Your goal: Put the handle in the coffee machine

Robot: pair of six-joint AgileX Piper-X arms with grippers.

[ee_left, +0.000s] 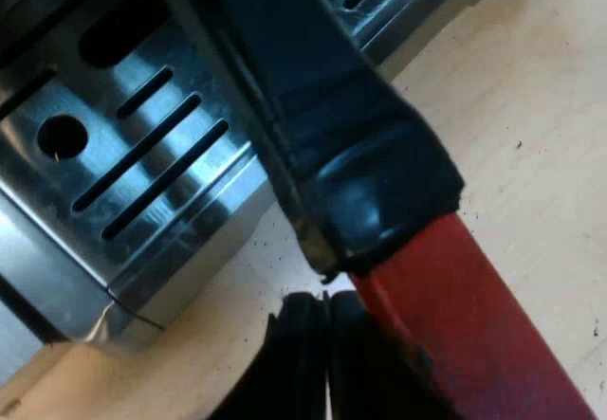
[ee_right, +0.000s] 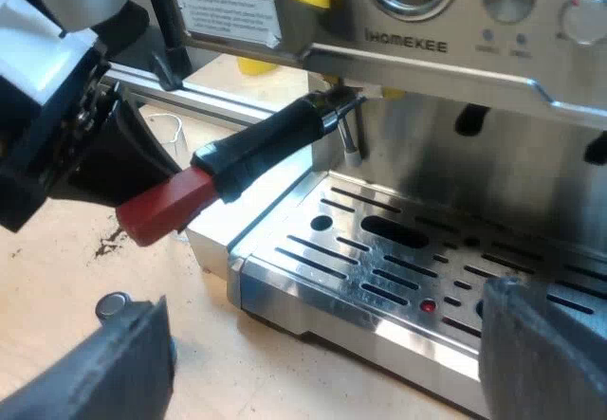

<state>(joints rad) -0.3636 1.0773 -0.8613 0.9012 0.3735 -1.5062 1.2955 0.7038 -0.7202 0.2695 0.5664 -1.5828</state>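
1. The left gripper (ee_left: 325, 308) has its two black fingers (ee_left: 296, 354) pressed together, with only a thin slit between them. They sit right against the red end (ee_left: 455, 316) of the handle (ee_left: 351, 145), and nothing is pinched between them.
2. The right gripper (ee_right: 322, 344) has its jaws spread wide and empty, one finger over the wooden table (ee_right: 57, 278) and the other over the drip tray (ee_right: 398, 249).
3. Seen from the right wrist, the handle sticks out at a slant from under the front ledge of the espresso machine (ee_right: 427, 45). Its metal end is up at the brew head and its red end points out past the tray's corner, towards the left arm.
4. I cannot tell whether the holder is locked in or only held up against the head.
5. The slotted steel tray lies just below the handle's black part.
6. Loose coffee grounds (ee_right: 109, 240) speckle the table near the red end, and a small round metal piece (ee_right: 114, 304) lies beside the right gripper's finger.
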